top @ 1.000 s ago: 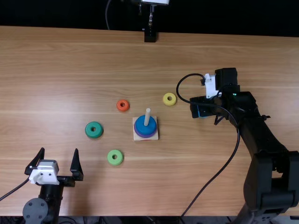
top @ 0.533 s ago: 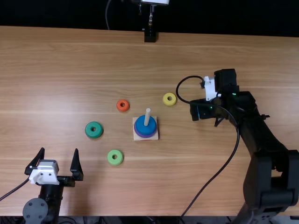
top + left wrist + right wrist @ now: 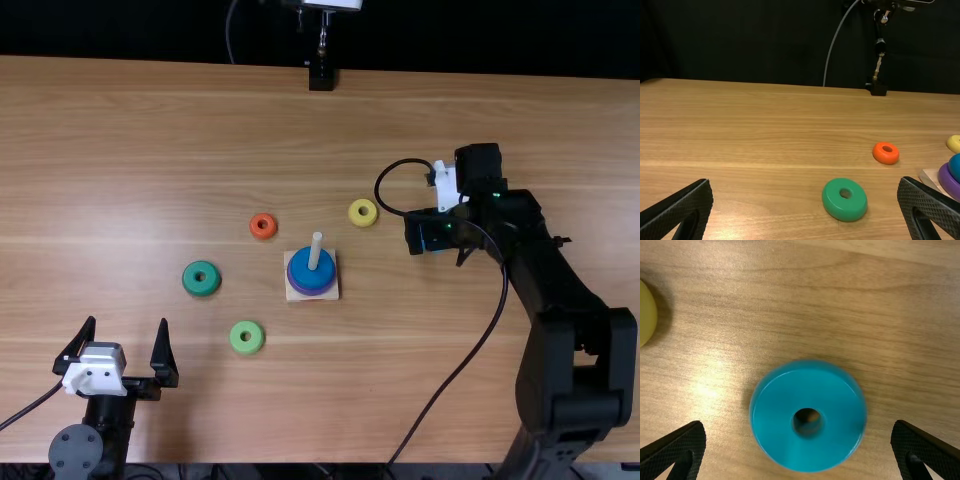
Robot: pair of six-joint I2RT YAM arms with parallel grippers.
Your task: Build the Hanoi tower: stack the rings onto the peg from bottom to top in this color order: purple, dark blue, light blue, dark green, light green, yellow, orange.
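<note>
In the top view, my right gripper (image 3: 428, 234) is low at the right over the light blue ring. In the right wrist view that gripper (image 3: 799, 447) is open, the light blue ring (image 3: 780, 420) lying between its spread fingers. The peg (image 3: 316, 243) on its square base (image 3: 331, 293) carries a purple ring (image 3: 309, 291) with a dark blue ring (image 3: 323, 270) on top. My left gripper (image 3: 127, 345) stands open at the near left; in the left wrist view this gripper (image 3: 805, 207) has nothing between its fingers.
Loose on the table (image 3: 150, 130) are a dark green ring (image 3: 191, 279) and a light green ring (image 3: 237, 341) left of the base, an orange ring (image 3: 254, 226) beyond its left side and a yellow ring (image 3: 355, 214) beyond its right. A cable (image 3: 468, 360) loops beside the right arm.
My right arm has shifted slightly to the left in the top view. The left arm and the rings stay where they were.
</note>
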